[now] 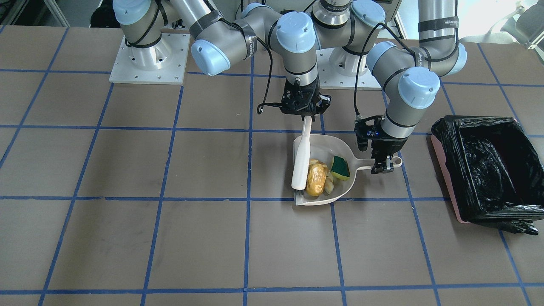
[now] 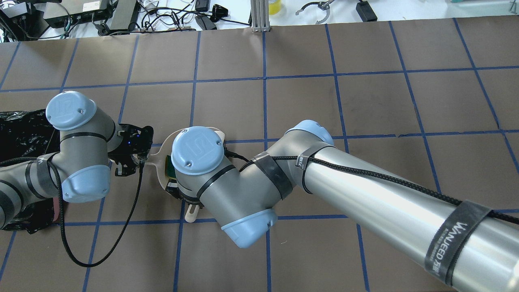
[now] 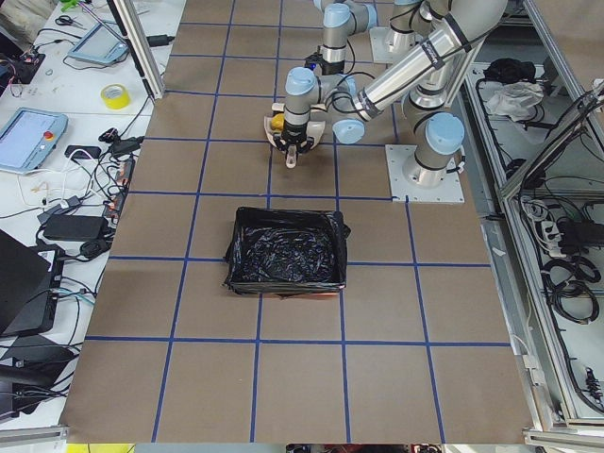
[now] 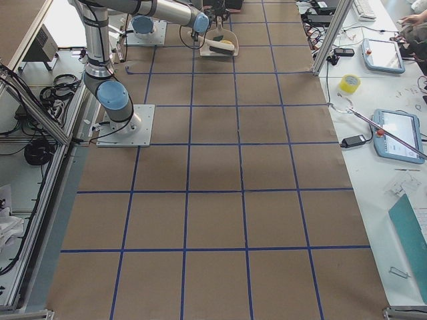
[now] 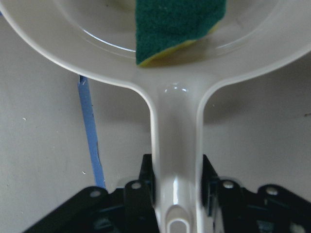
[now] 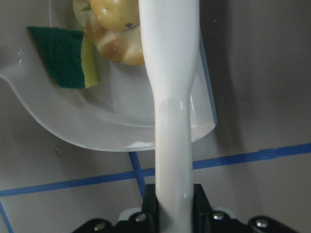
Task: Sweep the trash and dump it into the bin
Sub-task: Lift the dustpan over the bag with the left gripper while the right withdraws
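Note:
The beige dustpan (image 1: 319, 146) lies on the table with all the trash in it: the yellow-brown potato lump (image 1: 315, 180), the tan croissant piece (image 1: 328, 183) beside it and the green sponge wedge (image 1: 340, 168). My left gripper (image 1: 384, 165) is shut on the dustpan handle (image 5: 176, 145). My right gripper (image 1: 304, 114) is shut on the handle of a white brush (image 1: 301, 161), whose head rests in the pan against the potato (image 6: 114, 12). The pink bin with its black bag (image 1: 452, 157) stands apart, on my left of the dustpan.
The brown table has a grid of blue tape lines (image 1: 170, 129). The arm bases (image 1: 148, 59) are bolted at the table's robot side. In the overhead view my right forearm (image 2: 365, 190) crosses the table and its wrist hides most of the dustpan.

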